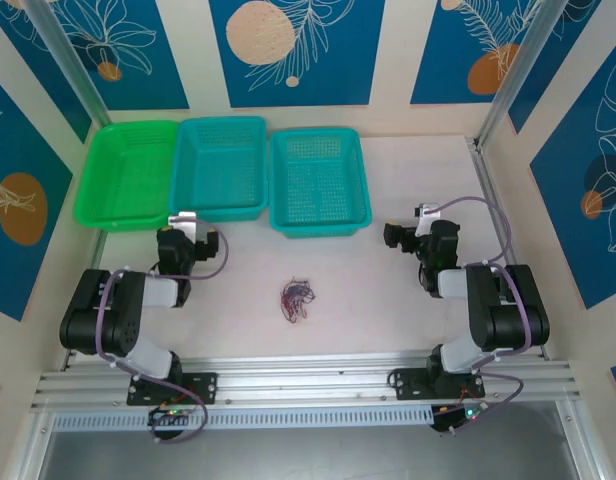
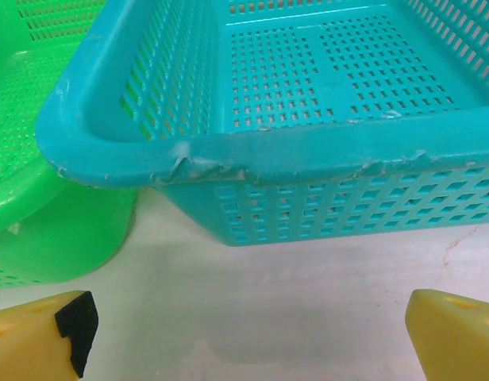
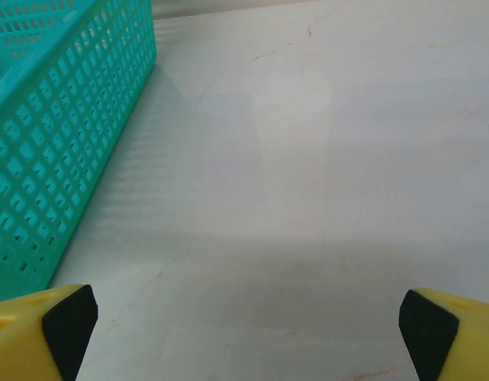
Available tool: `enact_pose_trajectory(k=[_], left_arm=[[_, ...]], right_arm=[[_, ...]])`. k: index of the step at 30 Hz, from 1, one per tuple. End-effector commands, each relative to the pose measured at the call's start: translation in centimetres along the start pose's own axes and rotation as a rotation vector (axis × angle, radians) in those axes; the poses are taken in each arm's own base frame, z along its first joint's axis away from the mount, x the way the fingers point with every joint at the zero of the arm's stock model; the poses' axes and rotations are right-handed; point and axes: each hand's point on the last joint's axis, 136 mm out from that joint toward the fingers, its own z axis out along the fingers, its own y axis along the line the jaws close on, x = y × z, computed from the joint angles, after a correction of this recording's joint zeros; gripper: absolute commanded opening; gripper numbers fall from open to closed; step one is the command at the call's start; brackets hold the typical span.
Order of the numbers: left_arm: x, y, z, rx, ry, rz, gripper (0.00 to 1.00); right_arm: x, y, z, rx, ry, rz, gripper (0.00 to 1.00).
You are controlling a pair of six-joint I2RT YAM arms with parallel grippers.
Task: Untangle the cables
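Note:
The cables (image 1: 296,298) lie as one small tangled clump of red, black and pale wire on the table, midway between the two arms. My left gripper (image 1: 185,222) rests to the clump's upper left, beside the baskets, pointing away from it. In the left wrist view the left gripper (image 2: 248,333) stands open, yellow fingertips (image 2: 46,329) wide apart over bare table. My right gripper (image 1: 396,237) sits to the clump's right and points to the back of the table. In the right wrist view the right gripper (image 3: 248,329) is open too, with nothing between its fingers.
Three baskets line the back: a green basket (image 1: 128,172), a teal basket (image 1: 221,165) and another teal basket (image 1: 319,180). The middle teal basket's chipped rim (image 2: 229,159) is close in front of the left gripper. A teal basket wall (image 3: 54,151) stands left of the right gripper.

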Motion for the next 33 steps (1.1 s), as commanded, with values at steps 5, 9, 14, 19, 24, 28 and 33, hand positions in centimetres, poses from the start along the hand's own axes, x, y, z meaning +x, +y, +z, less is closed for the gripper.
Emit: enact_pose_trajectory(k=[5, 9, 14, 19, 24, 28, 33], left_arm=[[-0.7, 0.0, -0.1, 0.008, -0.031, -0.019, 1.0], [-0.7, 0.0, 0.0, 0.01, -0.027, -0.02, 1.0], [-0.8, -1.7, 0.0, 0.112, -0.019, 0.015, 1.0], [-0.7, -1.4, 0.1, 0.099, -0.019, 0.006, 1.0], [-1.1, 0.1, -0.3, 0.011, -0.036, -0.023, 1.0], [-2.7, 1.8, -2.9, -0.067, -0.056, -0.056, 1.0], [-5.1, 1.7, -6.3, -0.043, -0.024, -0.241, 1.0]], right_arm=[[-1.1, 0.1, 0.0, -0.002, -0.036, -0.008, 0.99], [-1.2, 0.1, 0.0, -0.003, -0.037, -0.007, 0.99], [-1.1, 0.1, 0.0, -0.01, -0.035, -0.004, 0.99], [-2.1, 0.2, -0.7, -0.008, -0.052, -0.002, 1.0], [-5.3, -1.6, -5.8, 0.196, -0.067, 0.167, 0.99], [-6.6, 1.6, -10.8, 0.075, 0.01, 0.323, 0.99], [-7.2, 9.5, -16.1, -0.269, 0.176, 0.412, 0.99]])
